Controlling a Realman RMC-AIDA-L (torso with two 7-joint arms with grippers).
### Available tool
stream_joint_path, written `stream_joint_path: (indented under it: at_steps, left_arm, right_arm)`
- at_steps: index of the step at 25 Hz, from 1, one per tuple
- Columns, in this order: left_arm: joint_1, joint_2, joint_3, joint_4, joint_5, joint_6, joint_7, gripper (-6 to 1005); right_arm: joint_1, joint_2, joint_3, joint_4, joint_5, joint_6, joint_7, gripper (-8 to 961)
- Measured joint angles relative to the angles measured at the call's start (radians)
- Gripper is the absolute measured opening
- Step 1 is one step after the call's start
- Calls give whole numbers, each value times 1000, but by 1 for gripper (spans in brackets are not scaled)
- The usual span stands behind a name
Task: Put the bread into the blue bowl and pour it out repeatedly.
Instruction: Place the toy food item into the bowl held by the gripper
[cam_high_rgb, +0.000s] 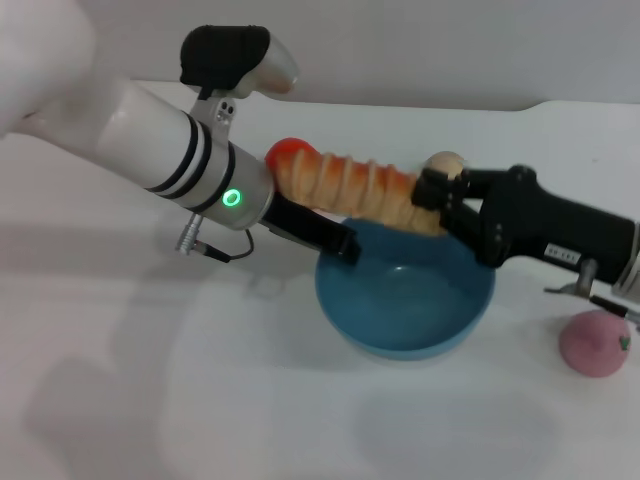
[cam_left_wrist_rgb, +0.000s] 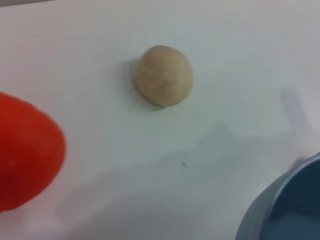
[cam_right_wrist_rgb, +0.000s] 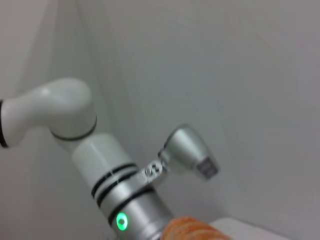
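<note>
The bread (cam_high_rgb: 360, 190) is pinched by the right gripper (cam_high_rgb: 432, 190) above the blue bowl (cam_high_rgb: 405, 300); the left gripper (cam_high_rgb: 345, 245) is seen at the bowl's rim, its state untellable.

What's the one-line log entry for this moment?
right pincer: shut on bread, held above blue bowl | left pincer: at bowl's rim | bowl: empty | beige ball, pink toy: on table

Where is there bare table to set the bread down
Free: the wide stretch in front of the blue bowl, left of the pink toy. Crowded: over the bowl, where the right end effector holds the bread beside the left end effector.
</note>
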Motion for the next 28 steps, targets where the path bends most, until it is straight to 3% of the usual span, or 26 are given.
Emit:
stream_joint_path:
  at_steps: [10,24,28]
  left_arm:
    - [-8,3,15,8,-40,-11,-1,13]
    - [-26,9,5,0,-26,-17,-1,16]
    - [-26,9,3,0,-4,-27,-15,11]
  right_arm:
    - [5,0,-28,113,-10,72,-24,96]
    - [-21,-11,-56,63,-13,113,100,122]
    - [-27,-13,-54,37,-14,108,104,288]
